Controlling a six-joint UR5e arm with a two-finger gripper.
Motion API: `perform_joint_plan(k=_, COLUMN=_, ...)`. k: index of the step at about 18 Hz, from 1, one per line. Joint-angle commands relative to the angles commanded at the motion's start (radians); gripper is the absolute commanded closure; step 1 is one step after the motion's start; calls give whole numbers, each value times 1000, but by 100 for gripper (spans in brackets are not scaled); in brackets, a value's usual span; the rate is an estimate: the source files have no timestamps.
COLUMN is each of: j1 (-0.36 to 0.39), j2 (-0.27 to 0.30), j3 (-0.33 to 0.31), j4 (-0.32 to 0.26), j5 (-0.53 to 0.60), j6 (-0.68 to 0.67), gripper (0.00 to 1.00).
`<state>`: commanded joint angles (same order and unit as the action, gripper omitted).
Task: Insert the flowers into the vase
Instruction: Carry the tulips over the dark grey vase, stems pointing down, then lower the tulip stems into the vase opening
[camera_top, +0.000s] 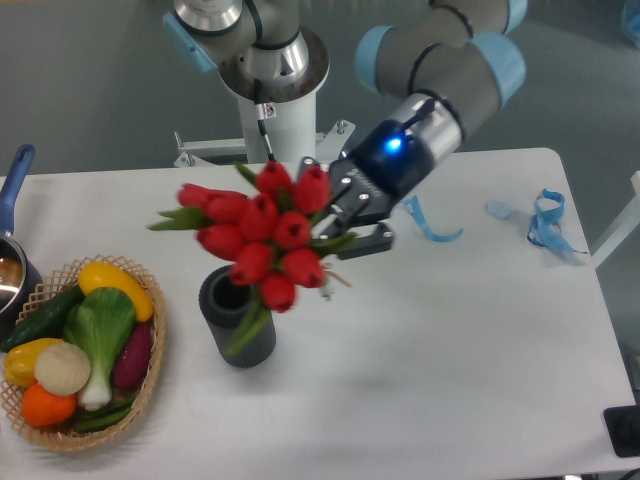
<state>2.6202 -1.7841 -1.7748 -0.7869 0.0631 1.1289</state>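
Taking the vase (238, 318) as the marker: well to its left a woven basket (148, 375) of vegetables sits at the table's near-left corner, with a pot handle (12, 185) further left and back. The vase itself stands upright, its round mouth partly covered by the flowers (262, 235), whose red heads hang just above and slightly behind it while a green leaf or stem end droops across the rim toward the vase's front wall. Whether the stem base is inside the mouth cannot be told. To the right and above the vase the gripper (335, 215) has its fingers closed on the bunch from behind the blooms, tilted so the stems point down-right. To do the insertion well, I judge the bunch should be righted toward vertical and centred over the mouth before lowering, so the tied base drops in cleanly rather than catching the rim and tipping the vase. Far right of the vase lie blue ribbon scraps (545, 222)
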Motion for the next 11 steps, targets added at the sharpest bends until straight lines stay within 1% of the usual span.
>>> perform_joint_plan(k=1, j1=-8, j2=2, j3=-14, j4=0, j5=-25, j6=12, gripper=76)
perform_joint_plan(k=4, j1=-26, j2=25, j3=-77, j4=0, j5=-75, j6=107, gripper=76)
perform_joint_plan(k=7, j1=-41, j2=46, j3=-124, j4=0, j5=-91, j6=129, gripper=76)
perform_joint_plan(k=11, j1=-46, j2=49, j3=-135, j4=0, j5=-89, j6=132, gripper=76)
